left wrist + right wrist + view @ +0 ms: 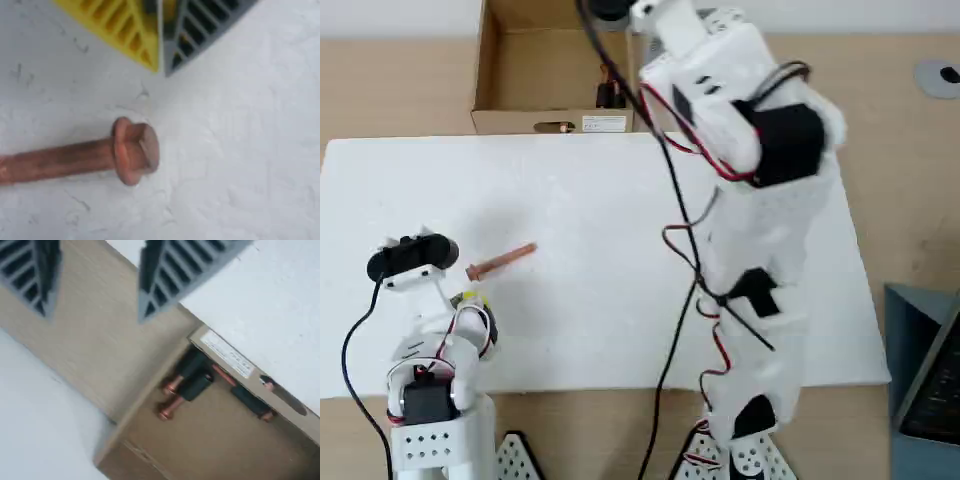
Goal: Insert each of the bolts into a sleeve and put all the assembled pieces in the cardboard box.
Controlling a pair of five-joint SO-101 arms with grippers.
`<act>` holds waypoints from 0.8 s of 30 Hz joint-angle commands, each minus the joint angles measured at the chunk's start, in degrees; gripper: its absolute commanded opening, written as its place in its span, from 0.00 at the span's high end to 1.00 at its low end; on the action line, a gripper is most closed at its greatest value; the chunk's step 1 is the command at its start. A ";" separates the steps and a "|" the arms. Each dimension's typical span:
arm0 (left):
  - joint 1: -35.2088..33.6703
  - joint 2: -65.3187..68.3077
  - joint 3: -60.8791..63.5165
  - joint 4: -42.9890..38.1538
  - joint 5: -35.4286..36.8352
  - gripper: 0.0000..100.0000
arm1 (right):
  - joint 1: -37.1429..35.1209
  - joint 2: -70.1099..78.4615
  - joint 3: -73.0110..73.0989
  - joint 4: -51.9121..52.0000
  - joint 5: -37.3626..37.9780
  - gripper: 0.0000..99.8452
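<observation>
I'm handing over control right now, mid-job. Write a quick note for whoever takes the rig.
Left end effector: shut, empty, close by the bare bolt, which lies on the white mat.
Right end effector: open, empty, up at a corner of the cardboard box.
Done: assembled pieces already lie in the box.
Left: put that bolt into a sleeve, then box it.

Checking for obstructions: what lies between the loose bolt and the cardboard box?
Only bare white mat, as the high view shows, between the bolt and the cardboard box.
</observation>
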 commanded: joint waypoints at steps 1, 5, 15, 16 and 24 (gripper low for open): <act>-0.53 -0.40 -0.44 -0.18 0.09 1.00 | 2.42 -9.89 7.43 1.23 -0.44 0.87; -0.53 -0.40 -0.44 -0.18 0.09 1.00 | 4.88 -19.74 23.87 1.23 -0.44 0.87; -0.53 -0.40 -0.44 -0.18 0.09 1.00 | 13.93 -37.23 65.98 0.79 -0.09 0.87; -0.53 -0.40 -0.44 -0.18 0.09 1.00 | 14.37 -37.93 69.23 0.79 0.00 0.87; -0.53 -0.40 -0.44 -0.18 0.09 1.00 | 15.16 -38.55 90.95 -3.87 11.52 0.87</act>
